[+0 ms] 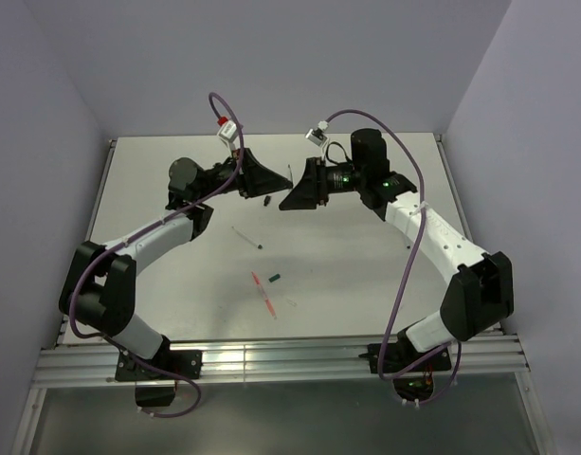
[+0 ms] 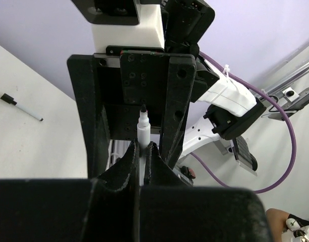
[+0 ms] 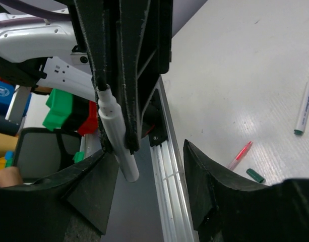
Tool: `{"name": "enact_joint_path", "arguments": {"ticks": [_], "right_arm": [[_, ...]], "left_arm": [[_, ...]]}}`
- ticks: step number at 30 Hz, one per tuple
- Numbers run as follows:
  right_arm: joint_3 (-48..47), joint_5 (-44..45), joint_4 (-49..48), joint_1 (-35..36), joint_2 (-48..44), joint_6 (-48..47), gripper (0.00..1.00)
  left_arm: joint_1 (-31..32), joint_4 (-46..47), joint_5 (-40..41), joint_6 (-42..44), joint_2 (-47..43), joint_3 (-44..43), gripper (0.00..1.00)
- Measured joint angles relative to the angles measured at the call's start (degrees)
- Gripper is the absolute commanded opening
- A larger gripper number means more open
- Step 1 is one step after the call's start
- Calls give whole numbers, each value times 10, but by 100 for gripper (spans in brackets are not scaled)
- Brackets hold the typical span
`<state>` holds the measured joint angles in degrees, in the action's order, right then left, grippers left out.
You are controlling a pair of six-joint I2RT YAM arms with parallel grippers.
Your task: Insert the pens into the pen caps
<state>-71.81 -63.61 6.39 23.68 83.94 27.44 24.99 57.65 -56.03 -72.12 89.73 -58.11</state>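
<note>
My left gripper point(image 1: 268, 182) point(image 2: 142, 146) is shut on a white pen point(image 2: 143, 132) whose dark tip sticks out toward the back wall; the pen also shows in the right wrist view point(image 3: 116, 136). My right gripper point(image 1: 288, 196) point(image 3: 144, 151) is open and empty, and its fingers point(image 2: 177, 101) stand on either side of the held pen. A black cap point(image 1: 267, 201) lies on the table just below both grippers. A second white pen point(image 1: 245, 235) point(image 3: 305, 103), a red pen point(image 1: 263, 292) point(image 3: 240, 155) and a green cap point(image 1: 274, 278) point(image 3: 254, 175) lie nearer. I cannot pick out the clear cap.
The white table point(image 1: 366, 275) ends in a metal rail point(image 1: 271, 355) at the near edge, by the arm bases. Pale walls close in the back and both sides. Purple cables point(image 1: 214, 104) loop above both wrists.
</note>
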Motion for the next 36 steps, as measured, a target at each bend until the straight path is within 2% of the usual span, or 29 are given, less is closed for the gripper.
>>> {"name": "enact_joint_path", "arguments": {"ticks": [4, 17, 29, 36], "right_arm": [[0, -9, -5, 7, 3, 6, 47], [0, -35, -13, 11, 5, 32, 26], [0, -39, -13, 11, 8, 47, 35], [-1, -44, -13, 11, 12, 49, 34]], "left_arm": [[0, 0, 2, -1, 1, 2, 0], [-3, 13, 9, -12, 3, 17, 0], [-6, 25, 9, -25, 8, 19, 0], [-10, 25, 9, -25, 9, 20, 0]]}}
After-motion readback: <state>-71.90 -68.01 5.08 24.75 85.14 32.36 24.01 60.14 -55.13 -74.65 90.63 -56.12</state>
